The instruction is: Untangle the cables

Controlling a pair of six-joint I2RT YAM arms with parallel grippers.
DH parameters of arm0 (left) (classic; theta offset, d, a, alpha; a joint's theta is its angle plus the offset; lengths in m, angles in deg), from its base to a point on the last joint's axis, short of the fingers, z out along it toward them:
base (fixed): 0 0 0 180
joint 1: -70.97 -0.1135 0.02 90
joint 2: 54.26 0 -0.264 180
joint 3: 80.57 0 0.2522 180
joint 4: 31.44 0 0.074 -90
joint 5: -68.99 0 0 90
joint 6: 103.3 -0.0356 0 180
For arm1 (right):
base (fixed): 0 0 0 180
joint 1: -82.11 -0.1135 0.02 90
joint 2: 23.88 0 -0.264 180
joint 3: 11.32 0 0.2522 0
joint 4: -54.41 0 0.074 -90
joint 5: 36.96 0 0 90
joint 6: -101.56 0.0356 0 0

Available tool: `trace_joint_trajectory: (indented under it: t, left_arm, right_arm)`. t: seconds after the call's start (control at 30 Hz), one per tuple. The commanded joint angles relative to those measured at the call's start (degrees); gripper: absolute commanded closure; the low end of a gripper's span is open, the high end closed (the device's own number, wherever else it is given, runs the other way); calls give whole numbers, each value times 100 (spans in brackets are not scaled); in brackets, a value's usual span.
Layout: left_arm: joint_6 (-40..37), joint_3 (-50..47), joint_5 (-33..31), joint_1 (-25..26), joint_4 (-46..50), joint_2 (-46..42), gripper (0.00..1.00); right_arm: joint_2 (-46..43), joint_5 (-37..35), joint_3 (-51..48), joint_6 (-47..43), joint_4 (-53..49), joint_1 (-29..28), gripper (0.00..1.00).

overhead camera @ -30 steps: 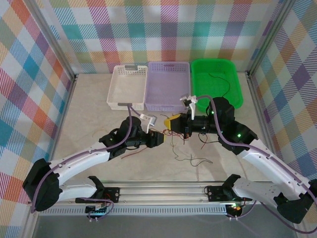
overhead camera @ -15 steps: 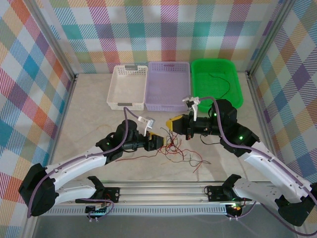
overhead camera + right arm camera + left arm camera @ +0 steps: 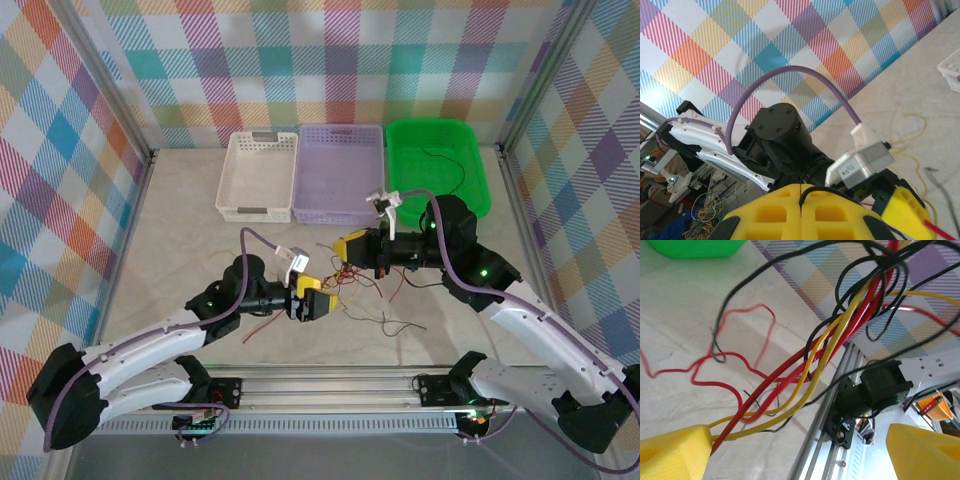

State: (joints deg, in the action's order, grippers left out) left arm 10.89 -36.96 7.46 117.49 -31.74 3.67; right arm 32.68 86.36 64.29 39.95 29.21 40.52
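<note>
- Right tool (image 3: 801,202): pressed together, pinching a black strand of the cables (image 3: 840,332).
- Left tool (image 3: 797,450): spread; red and yellow strands run past one finger.
- The knot sits between the two tools.
- Judged light, limp and springy; take one strand beside the knot.

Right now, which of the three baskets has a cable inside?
The green basket, rightmost: a thin black cable lies in it. The white basket and the lilac basket hold none.

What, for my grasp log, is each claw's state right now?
Left claw: open, not clamping the cables.
Right claw: shut on the cables.
</note>
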Motion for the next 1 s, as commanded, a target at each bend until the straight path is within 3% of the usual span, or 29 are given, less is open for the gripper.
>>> trace_joint_trajectory:
  t: [0.0, 0.23, 0.27, 0.33, 0.57, 0.8, 0.97]
  left_arm:
    - [-303, 276, 274, 119, -147, 219, 10]
    - [-720, 532, -345, 121, 356, 412, 9]
    - [-775, 563, -501, 120, 475, 399, 2]
    - [-844, 570, -824, 124, 605, 370, 0]
    - [-845, 505, -1035, 122, 246, 465, 0]
    - [-731, 478, -977, 124, -307, 626, 3]
    - [-600, 443, -862, 129, -628, 734, 14]
  right_arm:
    - [23, 291, 264, 84, 317, 27, 100]
    - [84, 548, 284, 126, 439, 27, 100]
    - [84, 559, 291, 131, 424, 28, 100]
    - [83, 634, 284, 139, 462, 32, 100]
    - [101, 957, 206, 253, 742, 28, 100]
    - [85, 1181, 88, 396, 1011, 32, 100]
    - [85, 1247, -40, 506, 1206, 27, 100]
